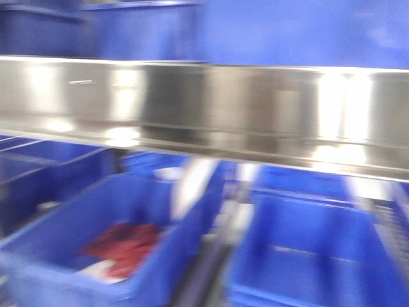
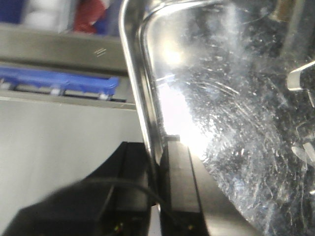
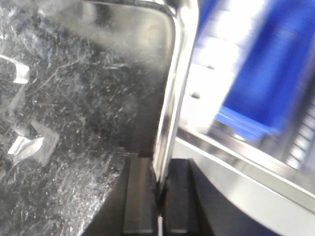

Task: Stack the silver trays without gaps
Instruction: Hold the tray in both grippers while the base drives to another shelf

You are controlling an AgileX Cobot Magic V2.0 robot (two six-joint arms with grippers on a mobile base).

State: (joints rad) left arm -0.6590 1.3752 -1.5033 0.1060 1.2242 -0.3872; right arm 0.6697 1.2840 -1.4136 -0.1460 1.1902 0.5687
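Front view, blurred: a steel band (image 1: 204,109) crosses above blue bins (image 1: 307,249). Left wrist view: the left pincer (image 2: 156,160) pinches a silver tray (image 2: 236,123) by its rim, the tray spreading right. Right wrist view: the right pincer (image 3: 160,179) pinches the tray's rim, the tray spreading left.

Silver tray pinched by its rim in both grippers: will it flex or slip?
Probably stiff: the silver tray shows a straight, formed rim in the left gripper and right gripper. Likely slippery: polished steel, thin rim in a narrow pinch. Scratched base suggests it tolerates knocks.
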